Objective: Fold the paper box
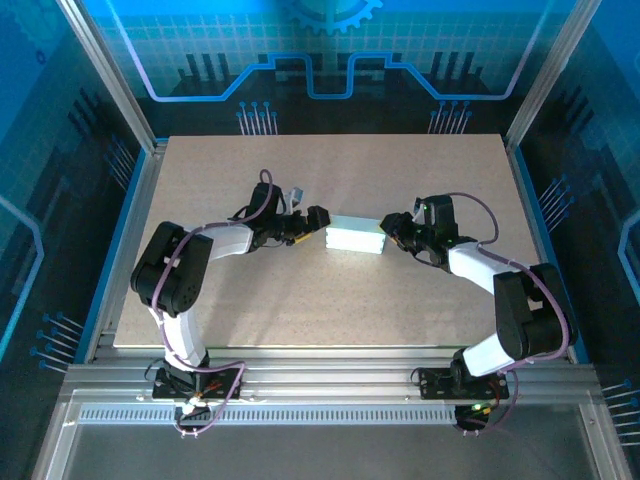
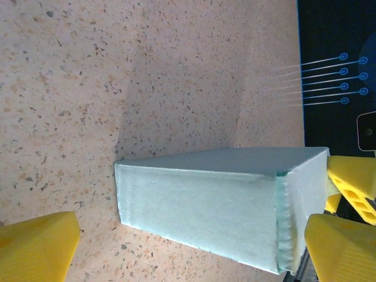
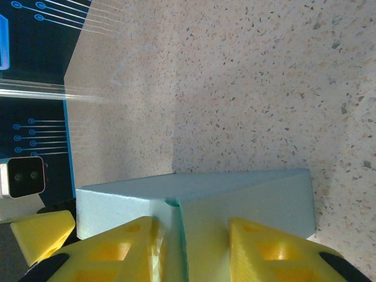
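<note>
The paper box (image 1: 355,236) is a small closed pale mint-blue carton lying on the table's middle. In the left wrist view its long side (image 2: 200,205) faces the camera, and a seam runs down near its right end. My left gripper (image 1: 318,222) is at the box's left end. It is open wide (image 2: 188,238), with one yellow finger (image 2: 35,247) far off the box and the other (image 2: 341,249) beside its end. My right gripper (image 1: 390,232) is at the right end. Its fingers (image 3: 117,249) are closed (image 3: 194,247) on the box (image 3: 235,194) across an end seam.
The speckled beige table (image 1: 330,300) stretches on all sides of the box. Metal frame rails (image 1: 330,385) run along the near edge, and blue glass walls stand at the left, the right and the back.
</note>
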Motion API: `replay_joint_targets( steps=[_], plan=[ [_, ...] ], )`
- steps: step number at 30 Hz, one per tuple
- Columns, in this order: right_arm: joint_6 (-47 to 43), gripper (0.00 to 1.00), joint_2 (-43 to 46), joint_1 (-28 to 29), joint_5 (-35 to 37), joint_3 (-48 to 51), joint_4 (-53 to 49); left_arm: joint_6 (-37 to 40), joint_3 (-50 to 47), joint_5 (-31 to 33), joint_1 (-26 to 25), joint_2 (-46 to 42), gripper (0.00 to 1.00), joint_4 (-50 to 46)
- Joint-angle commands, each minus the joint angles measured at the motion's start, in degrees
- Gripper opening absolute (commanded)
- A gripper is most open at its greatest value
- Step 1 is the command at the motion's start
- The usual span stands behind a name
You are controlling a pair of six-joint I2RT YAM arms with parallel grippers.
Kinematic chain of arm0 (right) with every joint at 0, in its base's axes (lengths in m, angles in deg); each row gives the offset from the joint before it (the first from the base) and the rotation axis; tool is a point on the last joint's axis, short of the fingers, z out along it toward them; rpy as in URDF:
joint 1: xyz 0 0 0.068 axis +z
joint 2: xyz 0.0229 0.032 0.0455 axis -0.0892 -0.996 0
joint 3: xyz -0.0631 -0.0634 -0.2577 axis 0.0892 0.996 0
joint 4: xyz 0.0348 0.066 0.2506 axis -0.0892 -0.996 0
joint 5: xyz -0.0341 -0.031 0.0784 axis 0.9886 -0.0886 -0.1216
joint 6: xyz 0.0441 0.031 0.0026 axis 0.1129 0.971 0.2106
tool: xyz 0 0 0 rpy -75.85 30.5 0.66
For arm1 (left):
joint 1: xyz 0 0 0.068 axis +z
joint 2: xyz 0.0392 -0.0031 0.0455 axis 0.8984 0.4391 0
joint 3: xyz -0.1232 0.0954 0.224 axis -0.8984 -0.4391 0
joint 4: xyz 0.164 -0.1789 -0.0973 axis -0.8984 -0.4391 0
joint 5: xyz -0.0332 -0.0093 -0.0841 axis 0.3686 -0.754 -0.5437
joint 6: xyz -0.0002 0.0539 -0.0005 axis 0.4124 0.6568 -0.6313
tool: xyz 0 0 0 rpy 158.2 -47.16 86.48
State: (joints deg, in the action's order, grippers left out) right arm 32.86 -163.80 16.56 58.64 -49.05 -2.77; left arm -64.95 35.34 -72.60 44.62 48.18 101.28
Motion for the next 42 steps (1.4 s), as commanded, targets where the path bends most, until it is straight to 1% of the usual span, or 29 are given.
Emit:
replay_joint_targets(
  steps=[1, 4, 5, 7, 13, 19, 23, 24, 31, 34, 42],
  plan=[
    [0.09, 0.34, -1.85, -0.3, 0.44, 1.46, -4.98, 2.18, -0.17, -0.9, -0.36, -0.66, 0.91, -3.45],
    [0.09, 0.35, -1.42, -0.38, -0.24, 1.05, -5.25, 1.36, -0.47, -1.23, -0.43, 1.28, 0.7, -3.82],
    [0.01, 0.36, -1.03, -0.43, -0.31, 0.8, -5.51, 1.21, -0.86, -1.25, -0.39, 1.74, 0.67, -3.83],
    [-0.28, 0.38, -0.2, -0.41, -0.28, 0.29, -6.21, 1.54, -1.44, -1.2, -0.37, 2.56, 0.66, -3.96],
    [-1.07, 0.49, 2.38, -0.76, -1.07, -1.15, -7.69, 2.6, -1.73, 0.49, -0.35, 3.48, 0.65, -6.29],
    [-1.24, 0.57, 4.95, -1.84, -3.24, -0.76, -7.46, 3.54, -0.98, 1.52, -0.35, 3.5, 0.67, -8.39],
    [-0.94, 0.57, 5.94, -1.94, -3.79, 0.07, -7.12, 4.0, -0.77, 1.97, -0.35, 3.83, 0.67, -9.23],
    [-0.92, 0.56, 6.18, -1.96, -3.35, 0.5, -7.23, 3.96, -0.85, 1.94, -0.32, 3.83, 0.67, -9.25],
    [-1.63, 0.39, 5.06, -2.75, -4.38, 2.15, -6.92, 4.07, -0.68, 2.06, -0.32, 3.91, 0.67, -9.49],
    [-1.91, 0.36, 3.63, -3.08, -5.57, 2.44, -6.61, 4.07, -0.68, 1.97, -0.37, 3.92, 0.67, -9.49],
    [-2.14, 0.27, 1.81, -3.69, -5.06, 3.88, -7.36, 3.92, -0.68, 1.94, -0.34, 4.22, 0.67, -9.51]
  ],
)
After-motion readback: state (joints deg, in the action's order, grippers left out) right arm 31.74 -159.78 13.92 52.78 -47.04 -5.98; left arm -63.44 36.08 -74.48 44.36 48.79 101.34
